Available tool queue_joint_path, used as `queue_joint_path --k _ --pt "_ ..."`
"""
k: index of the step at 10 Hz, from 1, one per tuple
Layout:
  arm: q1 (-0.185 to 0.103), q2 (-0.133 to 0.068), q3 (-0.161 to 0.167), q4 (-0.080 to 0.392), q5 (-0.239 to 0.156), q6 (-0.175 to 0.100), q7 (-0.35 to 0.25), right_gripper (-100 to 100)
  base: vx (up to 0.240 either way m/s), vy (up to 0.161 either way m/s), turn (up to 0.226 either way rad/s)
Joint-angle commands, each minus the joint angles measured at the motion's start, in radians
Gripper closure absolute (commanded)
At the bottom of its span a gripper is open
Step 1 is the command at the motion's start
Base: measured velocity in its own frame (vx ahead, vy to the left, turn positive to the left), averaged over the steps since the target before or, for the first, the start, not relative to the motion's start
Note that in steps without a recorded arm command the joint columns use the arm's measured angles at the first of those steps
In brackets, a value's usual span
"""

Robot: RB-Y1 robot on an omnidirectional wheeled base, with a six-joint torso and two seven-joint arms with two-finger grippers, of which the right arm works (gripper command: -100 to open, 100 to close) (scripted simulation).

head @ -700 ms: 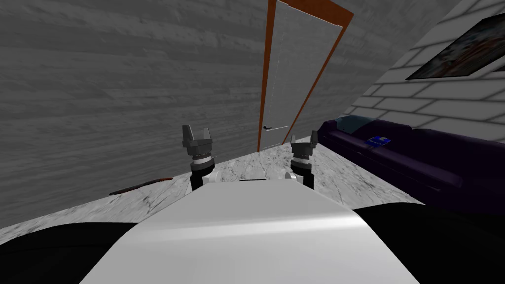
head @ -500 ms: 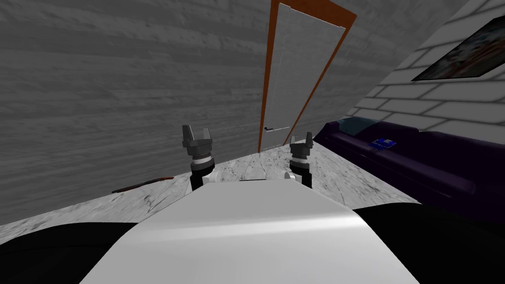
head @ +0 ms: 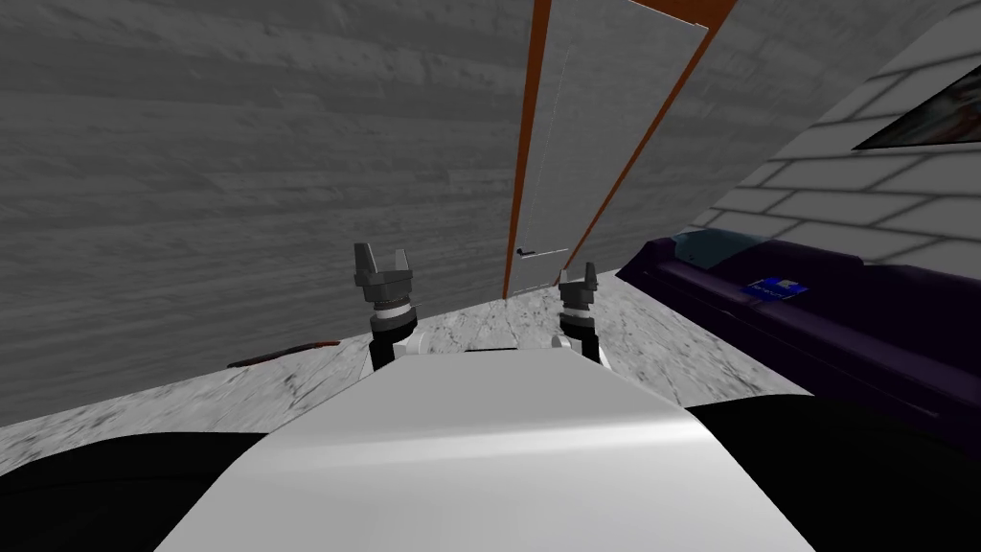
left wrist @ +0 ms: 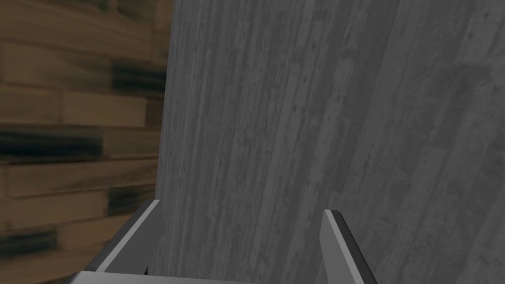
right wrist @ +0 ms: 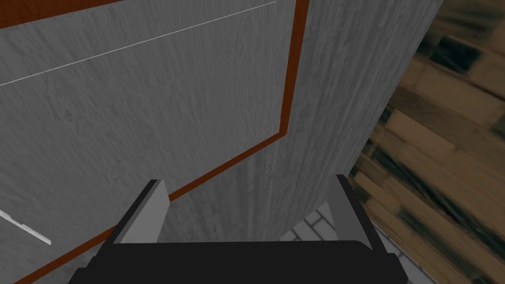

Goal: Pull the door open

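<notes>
1. Head view: the grey door (head: 599, 134) stands shut in its red-brown frame (head: 525, 144), set in the grey plank wall (head: 239, 172) ahead and a little to my right. Its small dark handle (head: 523, 252) sits by the frame's left post. A dark sofa (head: 814, 316) runs along the brick wall (head: 862, 201) on my right. Both arms are raised before me. The left end effector (head: 383, 259) faces bare planks, and the right end effector (head: 578, 278) sits below the door, well apart from the handle.
2. Left wrist view: its fingers (left wrist: 338, 244) stand spread with nothing between them.
3. Right wrist view: these fingers (right wrist: 150, 209) are likewise spread and empty, aimed at the door panel and a corner of the frame. A pale sliver (right wrist: 27, 230) on the panel may belong to the handle's fitting, though I cannot tell.
4. Step in hand: the approach, I judge (nothing touches the door yet). The next move calls for closing in and bringing the right end effector level with the handle. The spread fingers should then go either side of the lever, pinch it, and draw back along the door's arc.
</notes>
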Motion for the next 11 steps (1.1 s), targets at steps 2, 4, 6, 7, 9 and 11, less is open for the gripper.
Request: queue_joint_path --k 2,4,6,7,9,11 --pt "-0.022 -0.015 0.001 0.085 0.002 -0.023 -0.005 -100 0.094 -0.030 0.091" --pt "-0.041 -0.031 0.000 0.155 0.001 -0.039 -0.010 -100 0.081 -0.050 0.112" --pt "-0.062 -0.047 -0.002 0.223 0.001 -0.055 -0.015 -100 0.093 -0.056 0.127" --pt "-0.073 -0.055 -0.003 0.253 0.001 -0.064 -0.018 -100 0.085 -0.051 0.112" --pt "-0.084 -0.063 -0.004 0.306 0.001 -0.073 -0.021 -100 0.060 -0.045 0.050" --pt "-0.095 -0.072 -0.005 0.349 0.001 -0.082 -0.024 -100 0.063 -0.046 0.088"
